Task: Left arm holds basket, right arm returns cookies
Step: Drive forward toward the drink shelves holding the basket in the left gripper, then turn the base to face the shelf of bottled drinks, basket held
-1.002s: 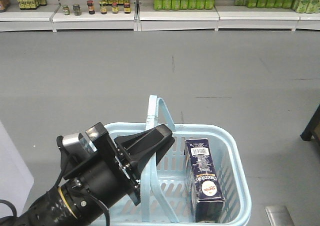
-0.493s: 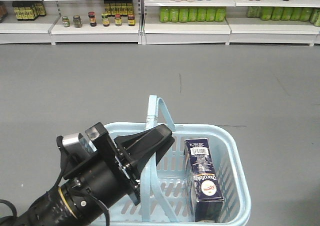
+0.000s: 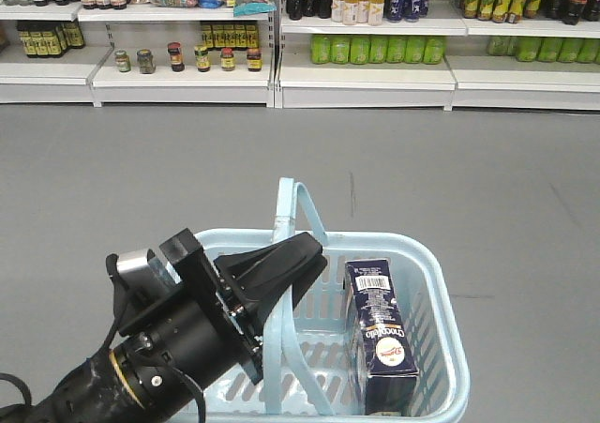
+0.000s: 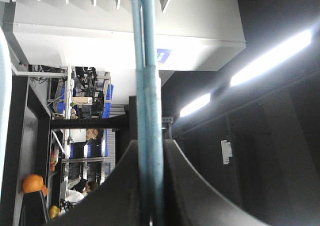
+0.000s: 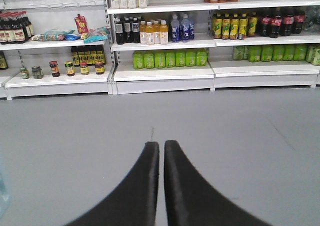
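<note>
Cookies sit inside basket, right half, close to right wall, barcode end toward the far rim. Hoop handle stands up over basket's left half. Left gripper clamped on the handle; in the wrist view the bar runs right between both fingers. Basket appears lifted above grey floor. Right gripper apart from basket, fingers together with only a sliver between, holding nothing, pointing at shelves of bottles and jars.
</note>
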### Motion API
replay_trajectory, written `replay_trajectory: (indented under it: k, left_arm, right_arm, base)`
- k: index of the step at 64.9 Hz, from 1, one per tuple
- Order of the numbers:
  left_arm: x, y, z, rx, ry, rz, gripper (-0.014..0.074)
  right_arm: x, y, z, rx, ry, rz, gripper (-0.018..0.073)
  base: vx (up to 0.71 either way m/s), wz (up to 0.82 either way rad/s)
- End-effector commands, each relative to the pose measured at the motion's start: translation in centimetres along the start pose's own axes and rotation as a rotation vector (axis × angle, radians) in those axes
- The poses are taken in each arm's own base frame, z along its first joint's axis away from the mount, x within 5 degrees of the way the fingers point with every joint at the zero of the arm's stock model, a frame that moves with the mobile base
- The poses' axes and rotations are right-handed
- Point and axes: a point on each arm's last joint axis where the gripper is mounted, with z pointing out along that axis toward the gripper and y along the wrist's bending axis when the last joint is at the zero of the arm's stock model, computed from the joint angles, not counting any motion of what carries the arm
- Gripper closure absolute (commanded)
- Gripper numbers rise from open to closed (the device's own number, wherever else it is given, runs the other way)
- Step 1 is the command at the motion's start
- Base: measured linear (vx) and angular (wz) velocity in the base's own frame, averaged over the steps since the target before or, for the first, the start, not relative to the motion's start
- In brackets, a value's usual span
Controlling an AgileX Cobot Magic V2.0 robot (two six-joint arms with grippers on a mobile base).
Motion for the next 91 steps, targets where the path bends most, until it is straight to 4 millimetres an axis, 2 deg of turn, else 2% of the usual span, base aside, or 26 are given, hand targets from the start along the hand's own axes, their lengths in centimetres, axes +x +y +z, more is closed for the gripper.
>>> replay_trajectory:
  k: [1,91]
  left_arm:
    - [0.72,-4.23,-0.29,0.35,0.05,-0.009,0.0599]
    - [0.72,-4.22,-0.29,0.349,0.05,-0.009,0.0599]
  right_arm:
    - [-0.12,-0.01,0.03,0.002,-0.066,-0.012,0.0566]
    - [-0.12,-0.01,0.03,0.002,-0.066,-0.012,0.0566]
  base:
    - [0.52,0.03]
    - [0.51,-0.04]
